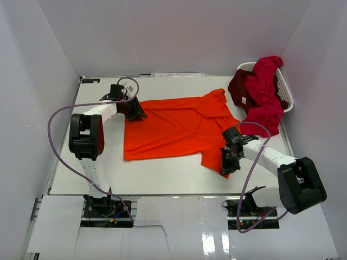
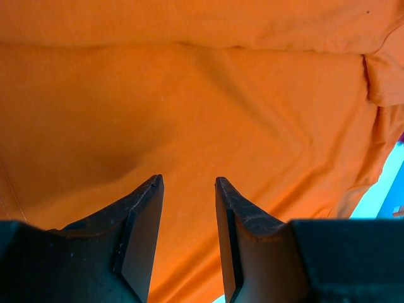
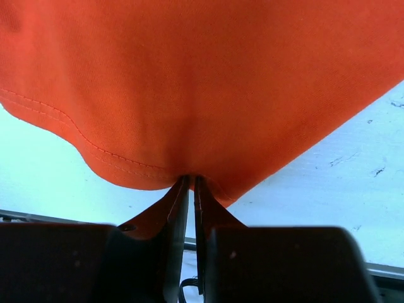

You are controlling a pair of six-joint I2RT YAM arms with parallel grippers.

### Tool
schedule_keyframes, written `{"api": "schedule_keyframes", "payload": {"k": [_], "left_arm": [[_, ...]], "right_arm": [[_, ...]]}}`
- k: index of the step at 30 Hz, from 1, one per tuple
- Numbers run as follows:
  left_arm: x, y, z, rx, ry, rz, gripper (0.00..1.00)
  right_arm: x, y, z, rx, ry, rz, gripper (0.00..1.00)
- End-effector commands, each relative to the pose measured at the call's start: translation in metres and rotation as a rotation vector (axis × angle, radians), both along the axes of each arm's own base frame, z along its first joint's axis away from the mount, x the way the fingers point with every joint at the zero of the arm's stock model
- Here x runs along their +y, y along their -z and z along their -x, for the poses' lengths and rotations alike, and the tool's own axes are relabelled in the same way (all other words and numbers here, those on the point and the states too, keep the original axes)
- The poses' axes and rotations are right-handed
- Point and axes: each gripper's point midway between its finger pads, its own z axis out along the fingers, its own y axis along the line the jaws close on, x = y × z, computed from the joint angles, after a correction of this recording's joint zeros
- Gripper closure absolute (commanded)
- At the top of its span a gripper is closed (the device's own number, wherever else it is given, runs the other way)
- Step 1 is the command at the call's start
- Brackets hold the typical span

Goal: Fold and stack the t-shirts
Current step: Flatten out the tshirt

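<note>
The bright orange collared t-shirt (image 1: 173, 127) lies spread flat on the table, collar to the right. My left gripper (image 1: 136, 112) hovers at its far left corner. In the left wrist view the left gripper (image 2: 188, 180) has its jaws apart over the orange cloth (image 2: 202, 95), with nothing pinched between them. My right gripper (image 1: 227, 164) is at the shirt's near right sleeve. The right wrist view shows the right gripper (image 3: 191, 178) shut on the hem of the orange cloth (image 3: 202, 76). A crimson t-shirt (image 1: 265, 92) and a dark maroon one (image 1: 238, 86) hang from the basket.
The white plastic laundry basket (image 1: 287, 100) stands at the back right corner, and the red cloth spills from it onto the table beside the orange collar. Bare white table (image 1: 162, 176) shows between the shirt and the arm bases. White walls enclose the table.
</note>
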Motion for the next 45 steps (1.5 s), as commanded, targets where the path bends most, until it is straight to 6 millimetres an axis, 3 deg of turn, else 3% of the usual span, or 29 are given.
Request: {"api": "schedule_keyframes", "payload": {"k": [1, 5, 11, 15, 20, 23, 24, 27, 28, 30, 32, 39, 42, 45], "left_arm": [[-0.003, -0.015, -0.019, -0.059, 0.023, -0.029, 0.51], [0.001, -0.009, -0.03, -0.054, 0.025, -0.07, 0.51], [0.009, 0.003, -0.04, -0.041, 0.003, -0.119, 0.51], [0.019, 0.005, -0.044, -0.025, -0.03, -0.129, 0.51], [0.026, -0.002, -0.045, -0.029, -0.054, -0.12, 0.51], [0.032, -0.014, -0.047, -0.055, -0.082, -0.147, 0.5], [0.033, -0.019, -0.048, -0.065, -0.092, -0.151, 0.5], [0.037, -0.045, -0.051, -0.115, -0.124, -0.152, 0.49], [0.036, -0.059, -0.053, -0.141, -0.135, -0.144, 0.48], [0.037, -0.072, -0.054, -0.163, -0.148, -0.142, 0.47], [0.038, -0.085, -0.057, -0.184, -0.166, -0.142, 0.45], [0.056, -0.102, -0.07, -0.234, -0.23, -0.206, 0.43], [0.063, -0.097, -0.073, -0.223, -0.242, -0.205, 0.43], [0.074, -0.093, -0.077, -0.207, -0.264, -0.187, 0.42]], "right_arm": [[-0.011, 0.005, 0.016, 0.078, 0.016, 0.099, 0.85], [-0.047, 0.0, 0.025, 0.113, 0.05, 0.307, 0.82], [-0.062, -0.006, 0.032, 0.163, 0.073, 0.407, 0.78], [-0.065, -0.007, 0.031, 0.173, 0.082, 0.434, 0.77], [-0.053, -0.025, 0.011, 0.081, 0.097, 0.374, 0.74], [-0.045, -0.052, -0.011, 0.0, 0.102, 0.341, 0.7], [-0.038, -0.07, -0.029, -0.061, 0.105, 0.318, 0.7], [-0.029, -0.097, -0.058, -0.169, 0.057, 0.286, 0.67], [-0.022, -0.111, -0.075, -0.226, 0.045, 0.263, 0.63], [-0.011, -0.125, -0.103, -0.306, -0.001, 0.24, 0.42], [-0.001, -0.133, -0.126, -0.364, -0.016, 0.22, 0.34], [0.022, -0.126, -0.2, -0.442, -0.059, 0.197, 0.3], [0.023, -0.102, -0.226, -0.389, -0.045, 0.166, 0.3], [0.013, -0.094, -0.252, -0.382, 0.023, 0.119, 0.3]]}}
